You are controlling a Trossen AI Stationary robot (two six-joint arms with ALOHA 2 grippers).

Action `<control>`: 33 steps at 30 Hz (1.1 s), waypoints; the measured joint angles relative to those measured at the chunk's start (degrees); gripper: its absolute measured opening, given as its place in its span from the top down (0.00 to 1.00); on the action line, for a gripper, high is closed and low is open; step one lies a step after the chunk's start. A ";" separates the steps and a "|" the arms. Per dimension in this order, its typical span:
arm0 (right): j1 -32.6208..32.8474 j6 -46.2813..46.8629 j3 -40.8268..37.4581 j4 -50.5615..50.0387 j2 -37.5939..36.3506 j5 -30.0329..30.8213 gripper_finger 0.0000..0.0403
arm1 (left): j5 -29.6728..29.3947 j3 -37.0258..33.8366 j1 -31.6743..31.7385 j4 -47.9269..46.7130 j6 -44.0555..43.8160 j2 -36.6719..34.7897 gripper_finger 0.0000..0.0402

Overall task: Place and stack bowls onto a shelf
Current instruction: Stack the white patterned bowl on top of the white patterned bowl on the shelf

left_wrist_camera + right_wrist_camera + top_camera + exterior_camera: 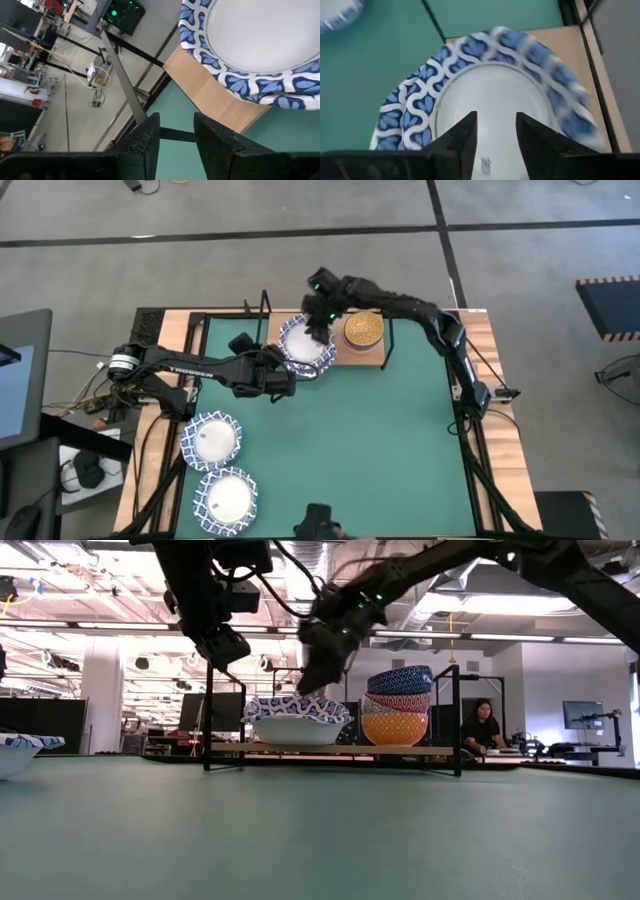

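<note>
While the shelf (pixel 352 358) at the far edge of the green mat (pixel 380 450) is already loaded with a stack of small bowls (pixel 396 706) on its right half, the job looks roughly halfway done. Large blue-rimmed bowls (pixel 307 346) are seen on the shelf's left half; whether one or two are nested there can't be told. Two more large bowls (pixel 211 440) (pixel 227 498) are left waiting on the mat at the near left. The right gripper (pixel 495 137) is held just above the shelved bowl, fingers parted and empty. The left gripper (pixel 176 137) is parked beside the shelf's left end, also parted with nothing gripped.
</note>
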 joint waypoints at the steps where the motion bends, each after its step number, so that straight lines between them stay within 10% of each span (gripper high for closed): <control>1: 1.21 -0.79 -0.02 0.79 0.04 2.14 0.61 | -0.17 0.00 0.00 -0.49 -0.43 0.00 0.73; 14: 7.32 -2.98 0.22 8.93 3.94 18.06 0.74 | -3.35 0.02 0.02 -23.84 -20.63 -4.02 0.73; 33: 5.89 -7.11 0.02 5.41 7.34 19.46 0.75 | -4.94 -0.02 -0.24 -25.96 -25.09 -17.27 0.73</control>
